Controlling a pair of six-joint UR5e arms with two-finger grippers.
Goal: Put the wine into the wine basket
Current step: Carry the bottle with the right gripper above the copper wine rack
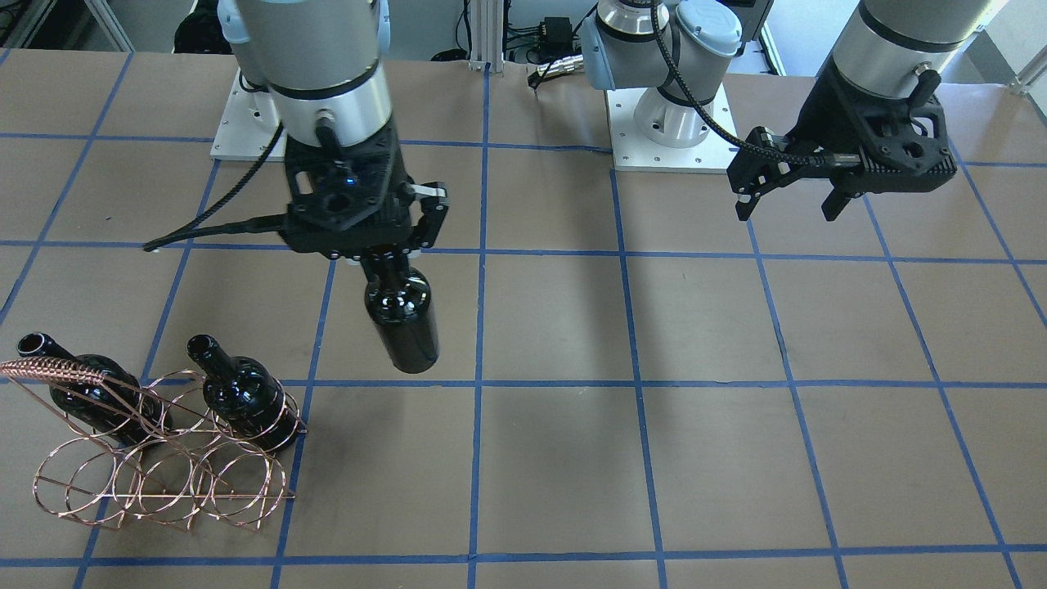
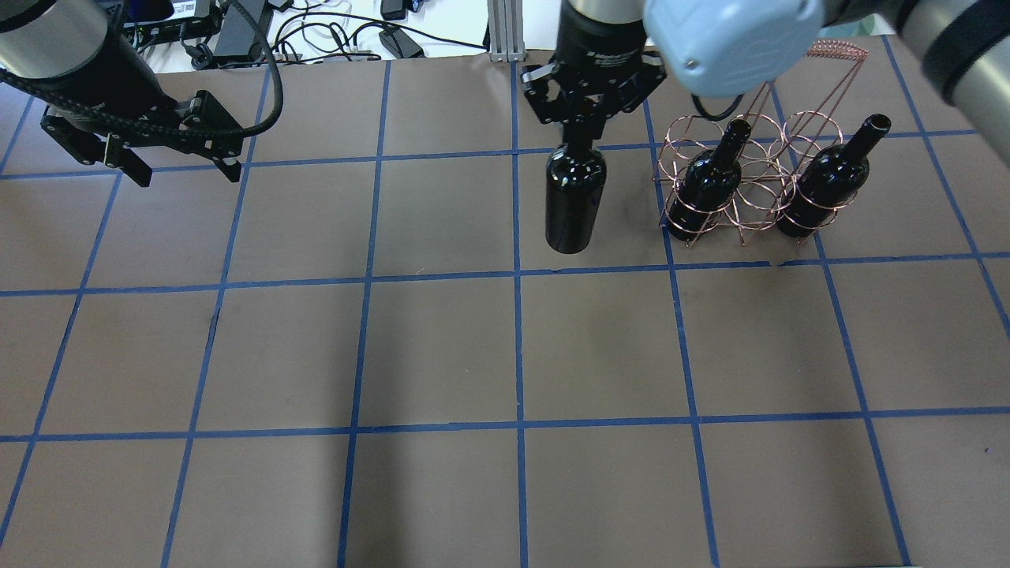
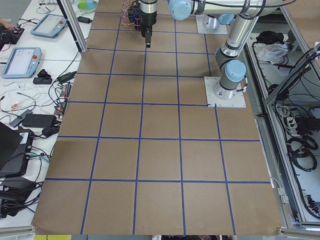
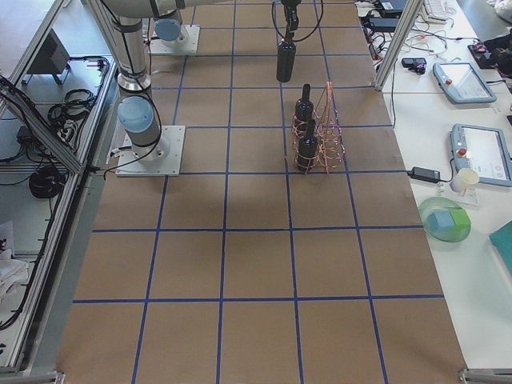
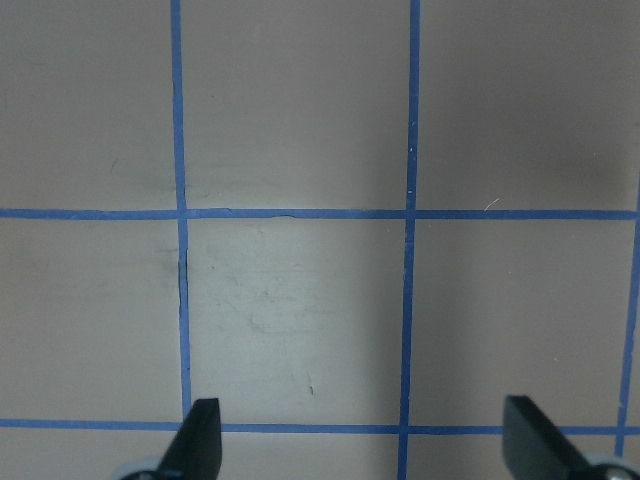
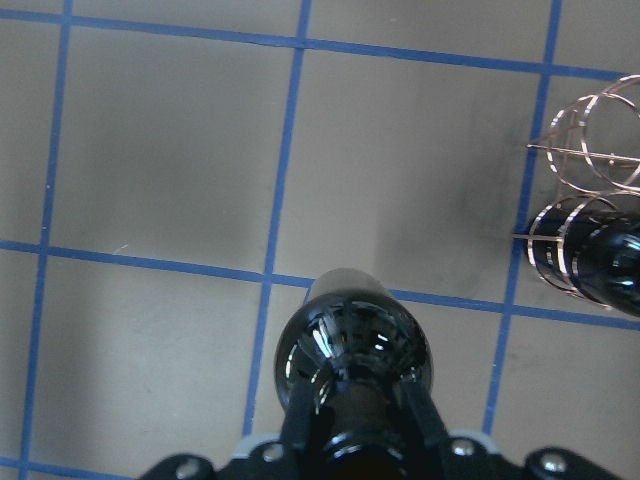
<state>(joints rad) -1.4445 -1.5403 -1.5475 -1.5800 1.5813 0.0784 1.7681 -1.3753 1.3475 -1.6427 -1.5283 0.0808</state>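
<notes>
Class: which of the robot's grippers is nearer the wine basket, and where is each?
Right. The right gripper, holding a wine bottle by its neck, hangs just beside the wine basket; the left gripper, open and empty, is far across the table.

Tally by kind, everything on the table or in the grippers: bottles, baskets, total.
Black wine bottles: 3 (held bottle in the right end effector; inner bottle and outer bottle standing in the basket)
Wire basket: 1
Total: 4
</notes>
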